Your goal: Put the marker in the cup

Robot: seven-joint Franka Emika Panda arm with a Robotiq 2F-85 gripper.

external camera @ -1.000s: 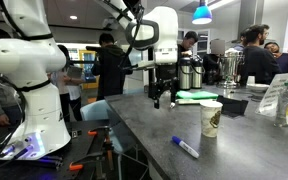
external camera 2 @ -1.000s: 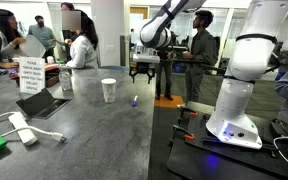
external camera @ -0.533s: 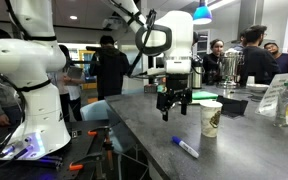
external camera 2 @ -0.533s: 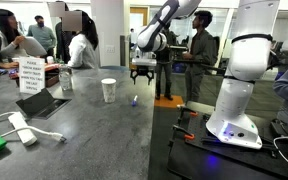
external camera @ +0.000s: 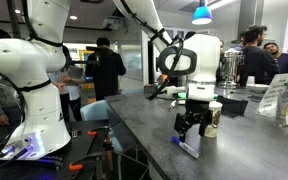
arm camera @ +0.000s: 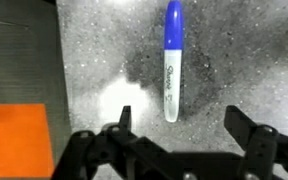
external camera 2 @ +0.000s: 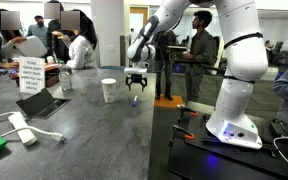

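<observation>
The marker (arm camera: 171, 62) lies flat on the grey speckled counter, white barrel with a blue cap pointing to the top of the wrist view. It also shows under the gripper in an exterior view (external camera: 189, 147) and as a small blue speck in an exterior view (external camera 2: 135, 99). My gripper (arm camera: 182, 128) is open and empty, fingers spread just above the counter at the marker's white end. In both exterior views the gripper (external camera: 192, 128) (external camera 2: 136, 84) hangs over the marker. The white paper cup (external camera 2: 109, 90) stands upright beside it, partly hidden behind the gripper in an exterior view (external camera: 215, 110).
Steel coffee urns (external camera: 230, 66) and a sign (external camera: 276, 95) stand at the back of the counter. A sign (external camera 2: 30, 74), a tablet (external camera 2: 41, 103) and a white cable (external camera 2: 20, 128) lie on the counter. The counter edge (arm camera: 60, 60) runs near the marker. People stand behind.
The gripper has moved across the counter and come down over the marker, staying open. The marker and cup have not moved.
</observation>
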